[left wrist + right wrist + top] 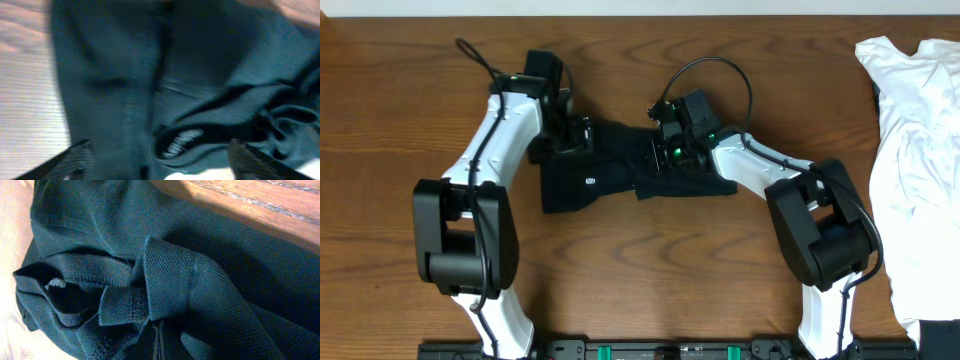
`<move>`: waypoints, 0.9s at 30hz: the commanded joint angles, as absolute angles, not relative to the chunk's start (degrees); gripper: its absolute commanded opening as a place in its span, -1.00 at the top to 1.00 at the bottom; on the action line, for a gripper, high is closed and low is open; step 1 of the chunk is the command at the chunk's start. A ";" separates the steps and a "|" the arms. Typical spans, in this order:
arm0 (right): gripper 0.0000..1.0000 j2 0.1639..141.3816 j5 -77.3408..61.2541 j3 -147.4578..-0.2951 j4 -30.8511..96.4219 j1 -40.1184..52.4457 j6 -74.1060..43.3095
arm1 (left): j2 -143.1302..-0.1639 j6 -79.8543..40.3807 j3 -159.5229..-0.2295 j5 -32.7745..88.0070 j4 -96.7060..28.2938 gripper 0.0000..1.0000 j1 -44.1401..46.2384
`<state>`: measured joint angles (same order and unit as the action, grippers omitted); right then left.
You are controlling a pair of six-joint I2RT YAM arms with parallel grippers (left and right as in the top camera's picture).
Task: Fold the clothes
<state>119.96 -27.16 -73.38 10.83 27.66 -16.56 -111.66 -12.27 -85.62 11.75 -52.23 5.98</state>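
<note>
The clothes are a white shirt and one black collared shirt [570, 190], lying bunched at the table's middle with a small white logo [590, 181] facing up. My left gripper [570, 135] hovers over the shirt's upper left edge. In the left wrist view the gripper [160, 161] is open, its fingers [75, 160] wide apart over the dark fabric [200, 75], nothing between them. My right gripper [670, 150] is at the shirt's upper right. In the right wrist view the gripper [159, 342] is shut, with folds of the shirt [235, 290] and its collar [165, 275] gathered tight around the tips.
A white shirt [920, 150] lies crumpled along the right edge of the wooden table [400, 100]. Bare wood shows left of the black shirt and in front of it. Both arms reach in from the table's near edge.
</note>
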 commanded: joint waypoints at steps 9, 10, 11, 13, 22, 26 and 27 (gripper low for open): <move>0.98 123.02 -25.47 -72.84 11.60 28.58 -17.12 | -116.01 -8.14 -83.40 13.96 -53.01 -0.96 2.37; 0.98 123.02 -25.47 -72.84 11.60 28.58 -17.12 | -116.88 -8.16 -83.37 14.11 -53.12 -0.96 2.37; 0.97 123.02 -25.50 -72.84 11.57 28.58 -17.12 | -117.75 -8.16 -83.35 14.13 -53.12 -0.96 2.37; 0.98 123.02 -25.50 -72.84 11.57 28.58 -17.12 | -119.44 -8.19 -83.35 14.13 -53.08 -0.96 2.35; 0.96 121.14 -26.28 -73.49 10.96 27.22 -14.63 | -122.74 -8.16 -83.37 14.57 -52.88 -0.96 2.37; 0.84 115.57 -27.24 -74.11 11.27 24.12 -12.56 | -121.38 -8.19 -83.50 14.57 -51.77 -0.96 2.37; 0.82 113.89 -27.31 -74.11 11.70 22.96 -12.58 | -120.84 -8.16 -83.83 14.57 -51.75 -0.96 2.37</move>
<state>118.83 -27.90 -73.43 11.44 26.00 -14.55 -120.18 -8.99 -84.01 13.54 -52.66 2.39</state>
